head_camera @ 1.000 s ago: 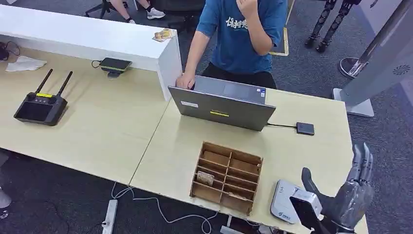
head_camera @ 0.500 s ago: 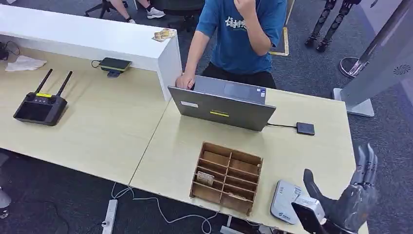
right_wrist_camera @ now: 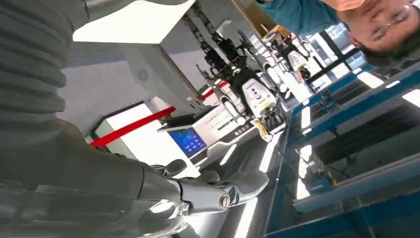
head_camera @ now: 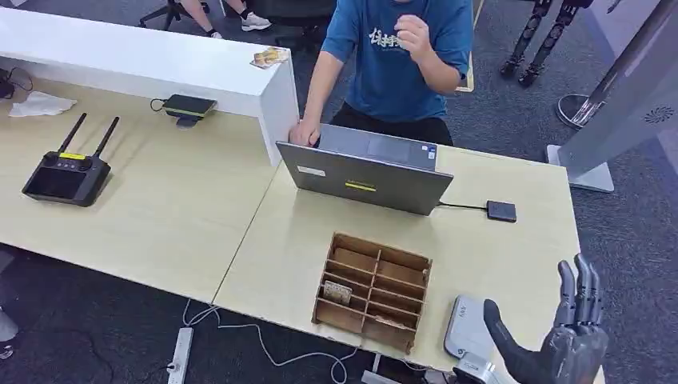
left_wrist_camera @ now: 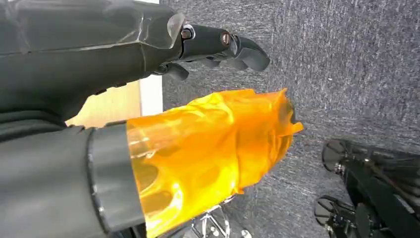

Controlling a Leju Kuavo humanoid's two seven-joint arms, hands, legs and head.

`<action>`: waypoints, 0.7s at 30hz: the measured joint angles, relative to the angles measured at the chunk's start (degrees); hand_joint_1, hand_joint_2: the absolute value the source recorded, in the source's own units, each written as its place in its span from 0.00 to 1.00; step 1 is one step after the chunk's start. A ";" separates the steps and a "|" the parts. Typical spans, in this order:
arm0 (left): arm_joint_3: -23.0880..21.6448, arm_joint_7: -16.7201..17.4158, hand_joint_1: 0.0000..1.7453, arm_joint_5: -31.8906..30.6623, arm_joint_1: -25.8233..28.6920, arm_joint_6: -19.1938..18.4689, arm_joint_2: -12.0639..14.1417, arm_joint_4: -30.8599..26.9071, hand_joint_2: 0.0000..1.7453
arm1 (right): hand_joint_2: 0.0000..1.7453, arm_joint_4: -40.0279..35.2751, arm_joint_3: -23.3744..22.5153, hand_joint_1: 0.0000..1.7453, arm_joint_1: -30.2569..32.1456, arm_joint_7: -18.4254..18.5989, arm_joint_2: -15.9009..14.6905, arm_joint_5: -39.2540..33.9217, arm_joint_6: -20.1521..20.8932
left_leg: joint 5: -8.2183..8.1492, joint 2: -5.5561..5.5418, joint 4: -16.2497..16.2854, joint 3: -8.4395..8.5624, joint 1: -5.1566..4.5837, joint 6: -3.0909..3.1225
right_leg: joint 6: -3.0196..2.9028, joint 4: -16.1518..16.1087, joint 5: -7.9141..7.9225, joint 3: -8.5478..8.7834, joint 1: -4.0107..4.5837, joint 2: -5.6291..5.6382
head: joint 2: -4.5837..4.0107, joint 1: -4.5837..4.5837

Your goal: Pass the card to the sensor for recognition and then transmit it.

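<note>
A wooden slotted organiser stands near the table's front edge, and a patterned card lies in one of its left slots. To its right a white sensor unit lies flat on the table. My right hand hovers just right of the sensor at the table's front right corner, fingers spread upward and holding nothing; its fingers point out into the room. My left hand hangs beside the table over grey carpet, its thumb wrapped in orange film, with nothing in it.
An open laptop stands behind the organiser, cabled to a small black box. A person in a blue shirt stands behind it, one hand on the table. A black remote controller lies at the far left beside a white raised counter.
My right hand has moved a little nearer the table's front edge, still with nothing in it. The person's raised hand has come down a little.
</note>
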 joint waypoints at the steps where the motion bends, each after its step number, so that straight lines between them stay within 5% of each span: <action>1: 0.00 0.00 0.00 0.37 0.00 0.16 0.00 0.00 0.00 | 1.00 0.00 0.00 0.00 0.39 0.20 0.00 0.11 0.00 | 0.00 0.00 0.00 0.00 0.00 0.00 | 0.00 0.00 0.00 0.00 0.00 0.00 | 0.00 0.00; 21: 0.17 0.46 0.00 3.35 0.05 0.42 -0.15 0.02 0.00 | 1.00 4.35 10.08 0.00 6.00 6.52 -0.77 8.77 0.07 | -0.01 0.01 -0.02 -0.03 0.01 0.01 | 0.00 0.01 -0.01 0.00 0.00 0.00 | 0.00 0.00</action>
